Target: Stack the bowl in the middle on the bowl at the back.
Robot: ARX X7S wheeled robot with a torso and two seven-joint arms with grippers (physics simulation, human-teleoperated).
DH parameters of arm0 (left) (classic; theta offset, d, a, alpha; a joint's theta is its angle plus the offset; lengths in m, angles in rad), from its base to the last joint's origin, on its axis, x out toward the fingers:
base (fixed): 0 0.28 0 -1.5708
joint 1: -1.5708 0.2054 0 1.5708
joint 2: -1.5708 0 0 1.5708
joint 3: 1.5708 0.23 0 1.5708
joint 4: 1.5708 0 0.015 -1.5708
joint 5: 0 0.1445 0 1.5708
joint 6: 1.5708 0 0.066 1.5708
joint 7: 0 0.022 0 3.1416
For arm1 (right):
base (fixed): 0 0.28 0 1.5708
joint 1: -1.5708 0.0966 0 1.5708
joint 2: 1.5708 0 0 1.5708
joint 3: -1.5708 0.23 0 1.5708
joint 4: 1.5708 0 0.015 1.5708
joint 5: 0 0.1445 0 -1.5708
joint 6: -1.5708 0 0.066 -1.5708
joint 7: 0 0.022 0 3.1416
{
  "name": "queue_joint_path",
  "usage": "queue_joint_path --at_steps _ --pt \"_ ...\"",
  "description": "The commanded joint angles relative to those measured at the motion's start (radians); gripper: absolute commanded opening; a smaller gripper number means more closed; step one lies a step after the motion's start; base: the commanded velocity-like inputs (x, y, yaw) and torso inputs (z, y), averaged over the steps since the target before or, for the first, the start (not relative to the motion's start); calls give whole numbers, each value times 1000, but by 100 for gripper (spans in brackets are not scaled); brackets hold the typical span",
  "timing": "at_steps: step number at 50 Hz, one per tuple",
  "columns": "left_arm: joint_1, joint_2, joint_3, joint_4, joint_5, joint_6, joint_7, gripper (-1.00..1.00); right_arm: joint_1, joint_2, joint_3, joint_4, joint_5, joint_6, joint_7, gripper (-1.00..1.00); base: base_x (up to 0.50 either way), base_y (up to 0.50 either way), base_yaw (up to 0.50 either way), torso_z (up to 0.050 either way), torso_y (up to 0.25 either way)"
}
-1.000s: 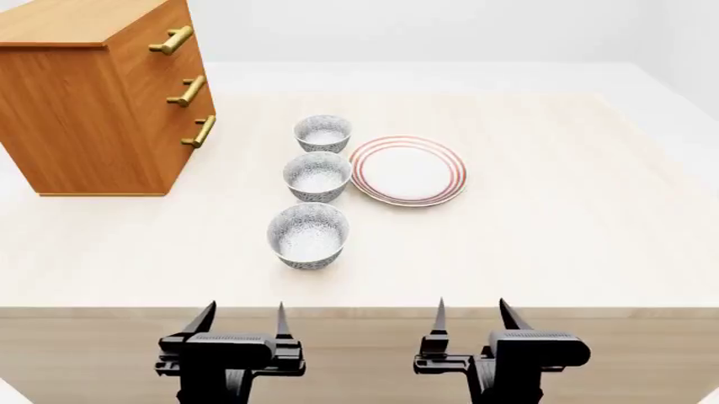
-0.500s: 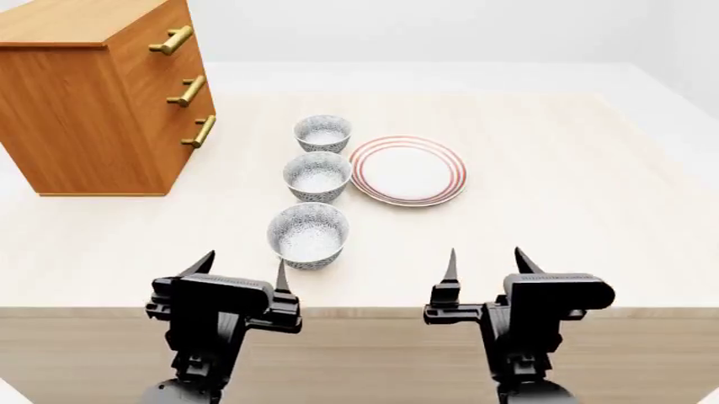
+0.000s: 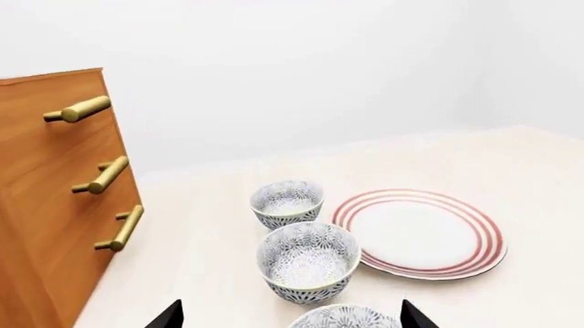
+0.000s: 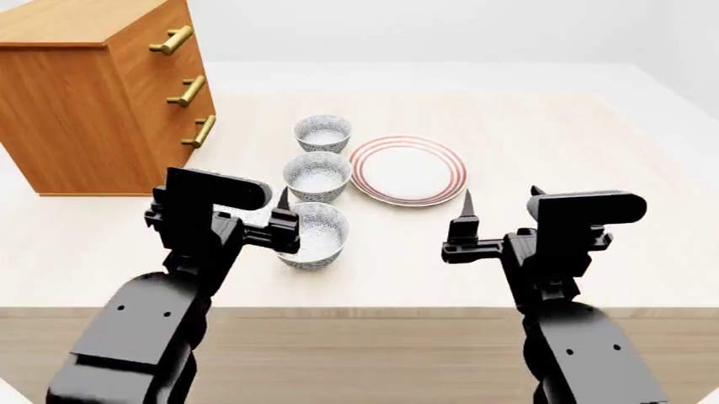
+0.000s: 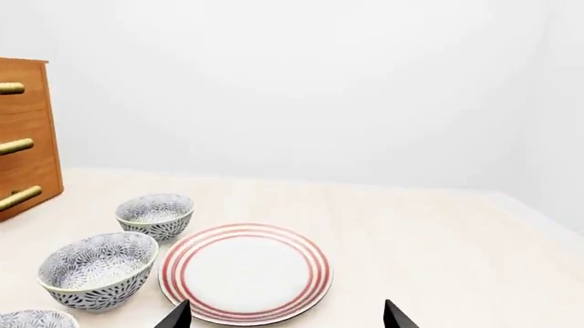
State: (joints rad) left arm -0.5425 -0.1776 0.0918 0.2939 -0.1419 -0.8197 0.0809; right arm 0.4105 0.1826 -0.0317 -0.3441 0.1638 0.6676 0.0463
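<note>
Three speckled white-and-grey bowls stand in a row on the table. The bowl at the back (image 4: pixel 322 132) (image 3: pixel 287 203) (image 5: pixel 156 215) is farthest from me. Just nearer stands the bowl in the middle (image 4: pixel 318 175) (image 3: pixel 308 261) (image 5: pixel 98 268). A third bowl (image 4: pixel 315 237) (image 3: pixel 347 318) is nearest, partly behind my left gripper (image 4: pixel 231 204) (image 3: pixel 290 318). That gripper hangs open and empty above the near bowl's left side. My right gripper (image 4: pixel 501 198) (image 5: pixel 287 318) is open and empty too, over bare table right of the bowls. All bowls are upright and apart.
A flat white plate with red rings (image 4: pixel 408 170) (image 3: pixel 420 232) (image 5: pixel 246 272) lies right of the middle bowl, almost touching it. A wooden drawer cabinet with brass handles (image 4: pixel 101 101) (image 3: pixel 55 205) stands at the back left. The table's front edge (image 4: pixel 371 310) is close to me.
Both arms have risen from below the table's front edge and come forward over the table. The left gripper now overlaps the near bowl. The bowls and plate have not moved.
</note>
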Motion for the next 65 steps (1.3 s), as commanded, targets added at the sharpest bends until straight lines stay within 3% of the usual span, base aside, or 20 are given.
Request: queue_joint_path --at_steps 1,19,37,53,59,65 --pt "-180 -12 7 -85 -32 -106 35 100 116 41 -4 5 34 119 -31 100 0 0 0 0 0" --pt "-375 -41 16 -221 -33 -191 47 100 293 91 -44 65 57 245 -80 100 210 0 0 0 0" --pt "-409 -75 25 -186 -52 -251 68 100 334 86 -54 82 59 258 -67 100 470 0 0 0 0" --pt "-387 -98 48 -155 -63 -213 94 100 335 86 -63 67 63 266 -58 100 458 0 0 0 1" --pt "-380 -109 63 -147 -58 -196 97 100 343 79 -58 78 63 277 -45 100 0 0 0 0 0" --pt "-427 -129 93 -136 -74 -335 117 100 358 76 -67 69 65 303 -37 100 0 0 0 0 0"
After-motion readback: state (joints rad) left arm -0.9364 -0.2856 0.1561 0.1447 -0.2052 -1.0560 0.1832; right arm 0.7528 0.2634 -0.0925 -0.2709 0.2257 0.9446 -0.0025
